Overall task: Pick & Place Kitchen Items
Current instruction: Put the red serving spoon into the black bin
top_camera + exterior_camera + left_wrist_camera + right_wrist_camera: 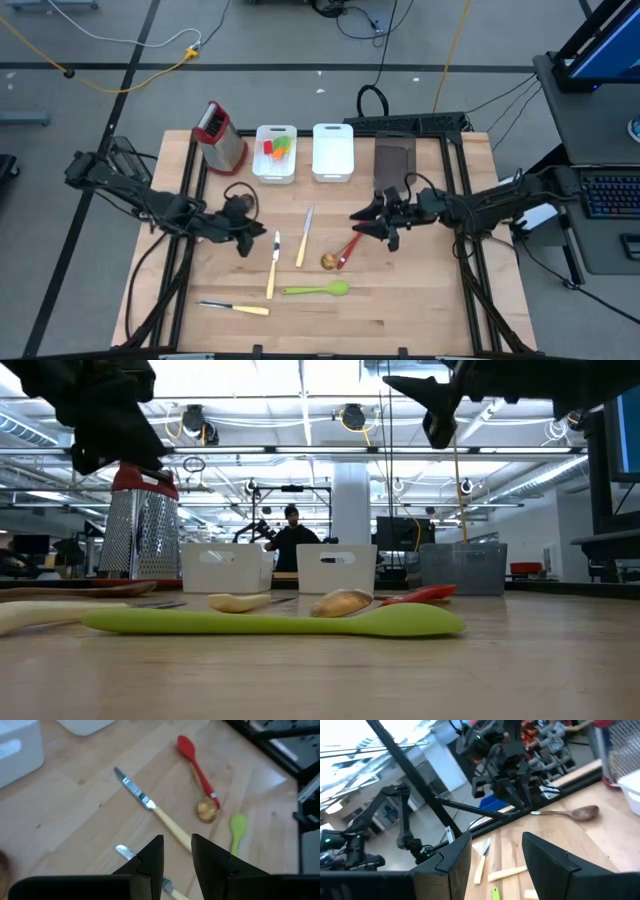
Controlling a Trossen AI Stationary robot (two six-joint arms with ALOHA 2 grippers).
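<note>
While both arms hang above the table (pixel 400 310), nothing is gripped. Nearest the front edge: a cream-handled knife (pixel 233 307) lies flat at front left, blade pointing left. Just behind it, the green spoon (pixel 316 290) lies crosswise; in the low view it is the closest item (pixel 270 622). A second cream-handled knife (pixel 272 266) lies lengthwise left of centre, blade tip away from the front. A third knife (pixel 304 238) lies just right of it, slightly tilted, also seen from the left wrist (pixel 150 806). A gold metal spoon (pixel 330 260) shows its bowl beside the red spoon (pixel 349 249), the two touching or crossing near the bowl (pixel 206 811); red spoon runs diagonally toward the right arm (pixel 196 766).

Left gripper (pixel 246 240) hovers over the table's left-middle, near the second knife's blade end; fingers (pixel 152 860) a narrow gap apart, empty. Right gripper (pixel 370 222) hovers right of centre, just above the red spoon's far end; fingers (pixel 547 857) partly open, empty.

Farther back: a steel grater (pixel 219 135) with red top at back left, a white bin (pixel 276 152) holding orange, green and yellow utensils (pixel 277 148), a second white bin (pixel 333 151), a dark bin (pixel 394 162). Beyond the table, a person (pixel 292 538) stands in the room.
</note>
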